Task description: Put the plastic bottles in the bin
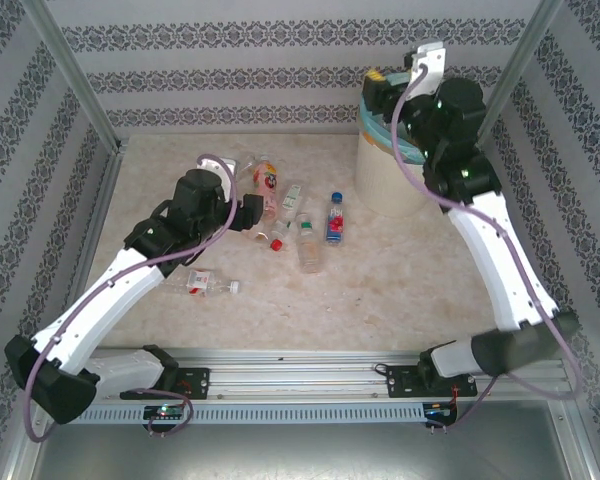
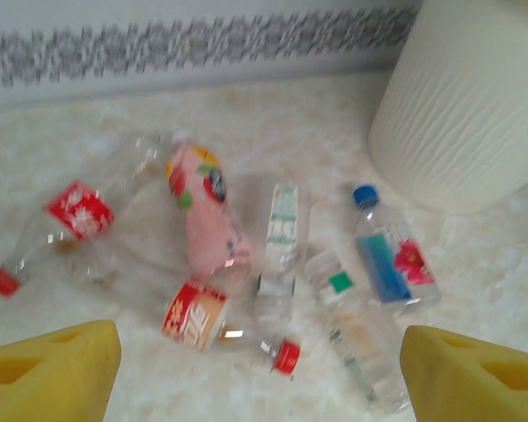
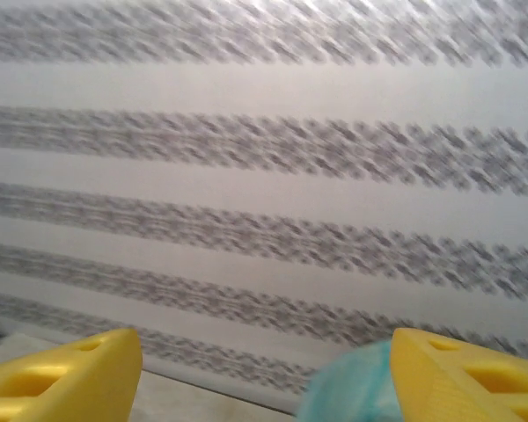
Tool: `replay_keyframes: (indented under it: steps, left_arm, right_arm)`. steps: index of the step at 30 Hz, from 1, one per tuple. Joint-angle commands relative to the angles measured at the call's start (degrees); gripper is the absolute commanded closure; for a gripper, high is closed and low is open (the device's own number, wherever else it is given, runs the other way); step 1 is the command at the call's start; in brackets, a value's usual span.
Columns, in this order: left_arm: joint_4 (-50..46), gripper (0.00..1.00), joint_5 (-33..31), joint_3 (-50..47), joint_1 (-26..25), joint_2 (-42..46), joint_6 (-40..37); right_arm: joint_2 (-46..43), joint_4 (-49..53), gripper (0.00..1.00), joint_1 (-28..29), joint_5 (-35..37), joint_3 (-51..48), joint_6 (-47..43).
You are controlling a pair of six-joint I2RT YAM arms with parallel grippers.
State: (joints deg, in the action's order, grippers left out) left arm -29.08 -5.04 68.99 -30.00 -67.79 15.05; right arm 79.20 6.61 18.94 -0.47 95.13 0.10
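Several plastic bottles [image 1: 310, 245] are lying loose on the surface [image 1: 410, 280], all to the left of the bin [image 1: 380, 180]. None is being carried. The blue-capped bottle [image 2: 390, 259] is lying nearest the bin's wall, just apart from it. The pink bottle [image 2: 207, 220] and the green-and-white-labelled bottle [image 2: 283, 220] are lying side by side, farther from the bin.

The left end effector [image 2: 260, 343] is being held well above the surface, at the side of the cluster away from the bin. Its jaws are being kept wide apart and nothing is being gripped. Just ahead of it, on the line toward the bin, the red-capped bottle [image 2: 218, 323] with the orange-red label is lying closest. Its long axis is running roughly along the line that joins the two fingers, with the cap at the right in the left wrist view. A turn of the wrist is therefore judged to be needed, so that the jaws can be closed across the bottle's width rather than along its length.

The right end effector [image 3: 264, 347] is being held above the bin's rim, beside the turquoise liner [image 3: 352, 387]. Its jaws are spread and nothing is between them. It is well apart from every bottle, so the left arm is by far the nearer and the next pick is judged to be falling to it.
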Motion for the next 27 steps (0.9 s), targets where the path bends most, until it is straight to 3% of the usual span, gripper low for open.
replay_keyframes:
  steps: [1,6,9,13,15,18,20,23,27]
  left_arm:
    - [-9.93,0.17,6.74,0.91,3.57,-2.28,6.37]
    - [-19.82,0.22,12.96,1.90,9.39,-5.61,10.26]
    - [-25.44,0.20,9.66,0.13,11.01,-4.02,13.59]
    - [-27.52,0.12,-0.54,-7.71,11.45,5.03,22.25]
    - [-27.67,0.03,-0.89,-11.82,13.20,8.37,25.45]
    - [-26.75,0.00,2.61,-15.37,16.92,9.56,25.18]
    - [-24.94,0.00,4.32,-15.54,18.56,9.24,19.28]
    - [-23.73,0.00,3.85,-12.49,18.65,7.59,3.14]
    - [-23.82,0.00,10.22,-7.87,18.64,6.81,-26.83]
  right_arm:
    - [-3.60,-1.85,0.26,5.85,-2.44,-7.19,-2.29]
    - [-8.35,-3.87,0.25,16.06,-3.27,-17.82,-2.46]
    - [-10.37,-3.80,0.25,20.95,-2.23,-22.88,-1.38]
    - [-12.71,-3.97,0.25,25.06,0.52,-28.97,0.98]
    - [-13.34,-4.95,0.25,25.44,1.69,-31.35,2.68]
    - [-13.56,-6.04,0.25,25.42,3.42,-32.81,3.96]
    - [-13.12,-6.43,0.25,25.44,3.22,-32.26,3.26]
    - [-12.38,-6.49,0.25,25.36,2.36,-30.83,1.23]
    - [-12.46,-7.23,0.25,25.37,2.58,-30.77,-1.00]
